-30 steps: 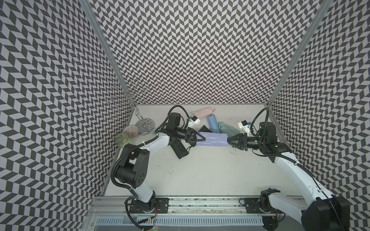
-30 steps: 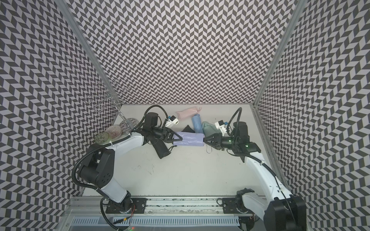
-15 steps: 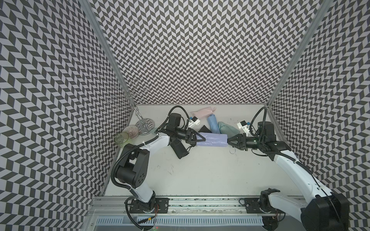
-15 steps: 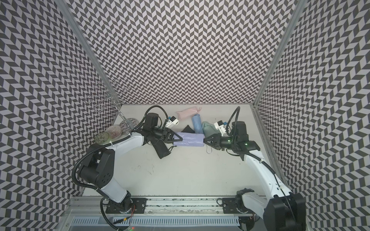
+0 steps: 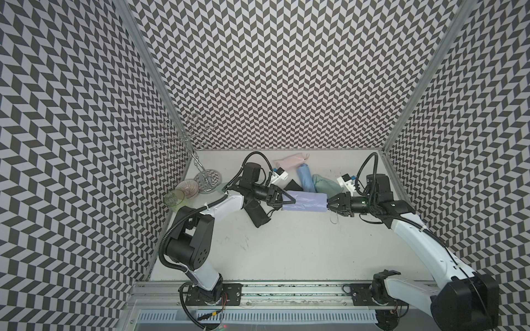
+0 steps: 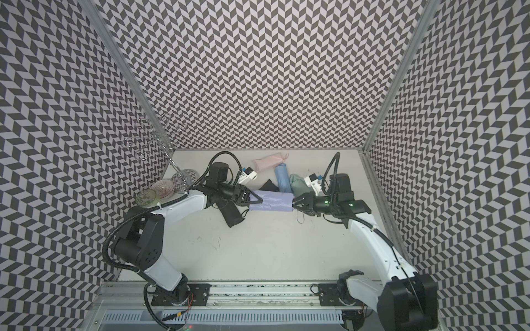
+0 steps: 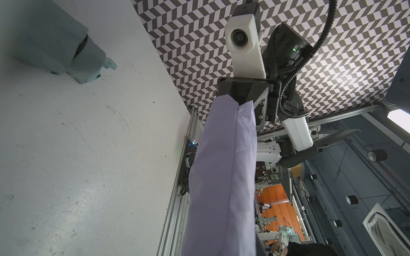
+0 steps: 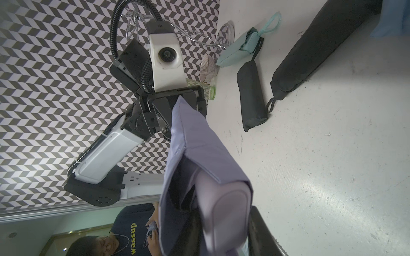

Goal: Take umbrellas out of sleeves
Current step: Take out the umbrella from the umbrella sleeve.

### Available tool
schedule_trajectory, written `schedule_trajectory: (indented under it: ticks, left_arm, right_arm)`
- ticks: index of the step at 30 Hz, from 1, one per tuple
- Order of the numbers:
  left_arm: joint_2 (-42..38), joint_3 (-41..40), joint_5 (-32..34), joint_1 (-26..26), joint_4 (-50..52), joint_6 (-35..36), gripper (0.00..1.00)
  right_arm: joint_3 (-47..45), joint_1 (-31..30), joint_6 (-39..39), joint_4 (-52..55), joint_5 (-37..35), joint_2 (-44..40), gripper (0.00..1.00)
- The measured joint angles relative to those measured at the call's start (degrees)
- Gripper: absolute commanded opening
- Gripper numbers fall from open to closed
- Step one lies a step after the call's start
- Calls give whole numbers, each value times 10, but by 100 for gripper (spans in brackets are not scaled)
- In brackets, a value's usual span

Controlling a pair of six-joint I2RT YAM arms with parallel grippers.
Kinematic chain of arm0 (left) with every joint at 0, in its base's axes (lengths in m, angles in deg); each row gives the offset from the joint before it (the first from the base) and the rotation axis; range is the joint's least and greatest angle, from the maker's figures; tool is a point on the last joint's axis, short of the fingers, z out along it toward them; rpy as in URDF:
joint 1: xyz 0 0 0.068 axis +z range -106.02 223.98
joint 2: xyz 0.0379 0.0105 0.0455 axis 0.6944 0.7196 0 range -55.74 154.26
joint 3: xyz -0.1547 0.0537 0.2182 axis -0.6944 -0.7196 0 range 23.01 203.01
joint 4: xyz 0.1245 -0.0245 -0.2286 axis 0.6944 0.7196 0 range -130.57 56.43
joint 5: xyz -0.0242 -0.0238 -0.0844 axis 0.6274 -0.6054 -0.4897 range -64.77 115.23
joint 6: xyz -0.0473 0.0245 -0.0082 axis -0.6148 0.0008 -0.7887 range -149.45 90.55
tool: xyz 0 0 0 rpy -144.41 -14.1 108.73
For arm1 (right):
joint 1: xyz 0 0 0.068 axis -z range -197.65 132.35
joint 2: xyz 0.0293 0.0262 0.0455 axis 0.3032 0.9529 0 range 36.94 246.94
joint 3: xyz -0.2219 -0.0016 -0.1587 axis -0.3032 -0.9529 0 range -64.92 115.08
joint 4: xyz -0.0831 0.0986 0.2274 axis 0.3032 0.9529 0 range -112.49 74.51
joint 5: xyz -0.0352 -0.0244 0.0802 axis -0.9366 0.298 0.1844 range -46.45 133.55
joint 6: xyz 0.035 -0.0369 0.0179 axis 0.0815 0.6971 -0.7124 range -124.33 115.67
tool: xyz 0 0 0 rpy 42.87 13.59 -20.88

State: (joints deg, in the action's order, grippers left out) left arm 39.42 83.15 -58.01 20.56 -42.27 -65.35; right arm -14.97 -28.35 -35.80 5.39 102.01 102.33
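Lavender sleeved compact umbrella (image 5: 305, 201), smooth, horizontal | left hand (image 5: 287, 199) pinches 9 o'clock end | right hand (image 5: 329, 204) clamps 3 o'clock end

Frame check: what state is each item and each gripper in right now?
lavender umbrella: off the table, level, mostly inside its sleeve, handle showing.
lavender sleeve: stretched between both grippers.
left gripper: shut on lavender sleeve's closed end.
right gripper: shut on lavender umbrella's handle end.
black umbrella: lying flat on table.
pink umbrella: lying flat.
light blue umbrella: lying flat.
mint umbrella: lying flat.
green glass: upright.
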Motion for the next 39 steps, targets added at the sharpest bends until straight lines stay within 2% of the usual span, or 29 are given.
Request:
schedule_trajectory:
  ticks: [9,17,19,21,25,28,32,33,35,37,39]
  left_arm:
    - [0,1,-4,0,7,14,1]
    - [1,37,-1,-18,44,34,3]
    - [2,37,-1,-19,47,37,24]
    - [5,37,-1,-19,50,40,30]
    - [9,37,4,-8,61,45,55]
    - [10,34,11,8,65,43,60]
    - [9,16,20,35,65,42,58]
    - [9,11,22,40,65,41,54]
    - [9,-2,26,43,66,38,37]
    - [9,-9,28,43,65,40,29]
    - [9,-13,32,43,65,41,28]
  right_arm:
    - [7,0,2,6,3,0,37]
    - [-13,0,-35,-62,30,-6,37]
    - [-15,0,-37,-68,31,-6,31]
    - [-20,0,-41,-73,33,-6,24]
    - [-33,0,-52,-89,34,-6,22]
    - [-52,1,-73,-111,31,-6,22]
    - [-75,3,-110,-143,29,-6,21]
    - [-79,3,-118,-149,29,-6,22]
    - [-85,3,-135,-164,29,-6,21]
    - [-86,3,-146,-175,30,-6,21]
    - [-86,4,-153,-185,31,-6,22]
